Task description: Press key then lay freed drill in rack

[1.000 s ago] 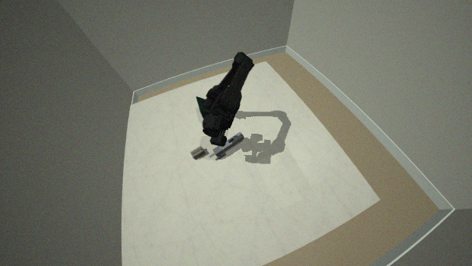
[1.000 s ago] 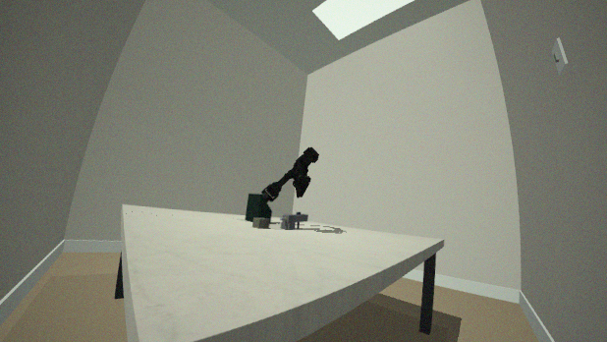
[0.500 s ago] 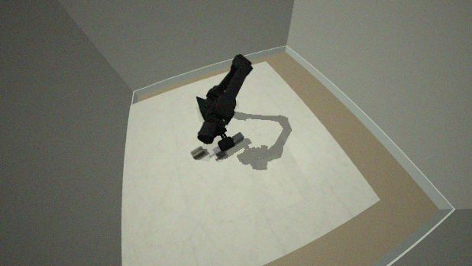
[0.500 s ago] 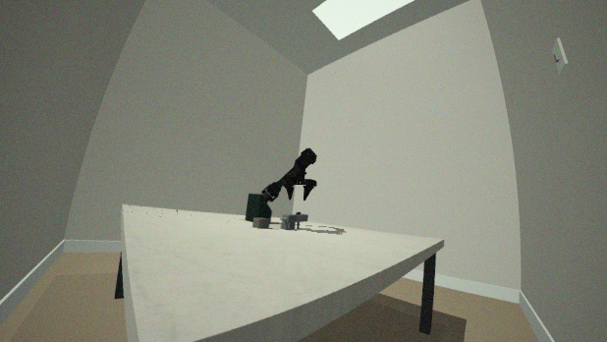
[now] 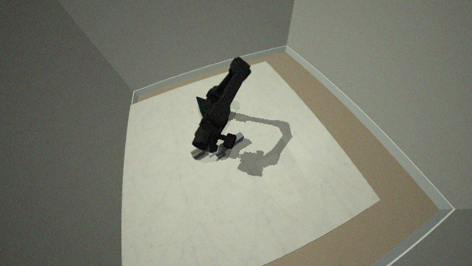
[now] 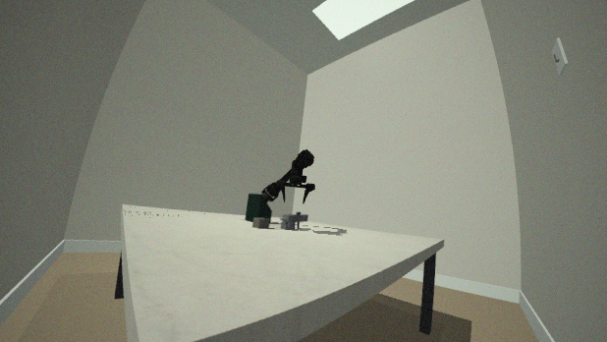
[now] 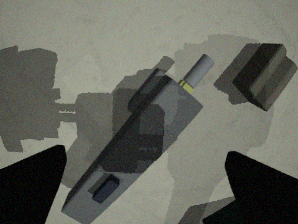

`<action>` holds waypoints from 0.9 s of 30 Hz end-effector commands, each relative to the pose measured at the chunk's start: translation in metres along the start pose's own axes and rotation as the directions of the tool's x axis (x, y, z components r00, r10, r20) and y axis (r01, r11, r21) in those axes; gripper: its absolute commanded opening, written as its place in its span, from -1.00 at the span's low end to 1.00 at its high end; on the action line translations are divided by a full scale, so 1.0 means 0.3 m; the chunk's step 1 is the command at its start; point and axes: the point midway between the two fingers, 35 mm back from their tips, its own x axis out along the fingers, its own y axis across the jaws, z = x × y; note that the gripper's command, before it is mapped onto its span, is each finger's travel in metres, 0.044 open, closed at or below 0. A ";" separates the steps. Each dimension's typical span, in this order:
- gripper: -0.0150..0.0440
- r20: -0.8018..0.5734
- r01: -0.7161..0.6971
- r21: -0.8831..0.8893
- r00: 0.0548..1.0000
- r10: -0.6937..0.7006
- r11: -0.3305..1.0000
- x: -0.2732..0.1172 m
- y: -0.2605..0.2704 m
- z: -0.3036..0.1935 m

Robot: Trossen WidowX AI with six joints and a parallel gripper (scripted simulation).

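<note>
My gripper [image 5: 221,144] [image 6: 294,202] [image 7: 148,159] is wide open and empty, above the grey block. This long block [image 7: 176,117] [image 6: 290,222] [image 5: 240,136] lies on the table, slanting between the fingers in the wrist view. The key [image 7: 106,188], a small dark blue piece, sits in a slot near the block's lower-left end. The drill [image 7: 199,72] is a grey rod with a yellow ring, sticking out of the block's upper-right end; the rest is hidden inside. The rack [image 7: 272,82] [image 6: 260,223] [image 5: 199,154], a grooved brown-grey piece, stands off the drill's tip. Nothing shows in its groove.
A dark green upright panel [image 6: 255,206] [image 5: 201,105] stands by the arm's base. The pale table [image 5: 183,214] [image 6: 206,265] carries the arm's shadow. A dark raised part [image 7: 148,90] lies along the block's left side. The room's walls stand beyond the table.
</note>
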 end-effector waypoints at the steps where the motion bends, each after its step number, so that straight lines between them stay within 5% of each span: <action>1: 1.00 0.017 0.021 -0.742 1.000 -0.012 0.670 0.059 -0.075 0.083; 14: 1.00 0.032 0.034 -0.996 0.999 -0.021 0.083 0.109 -0.125 0.140; 27: 1.00 0.030 0.011 -0.842 0.999 -0.026 -0.539 0.164 -0.159 0.178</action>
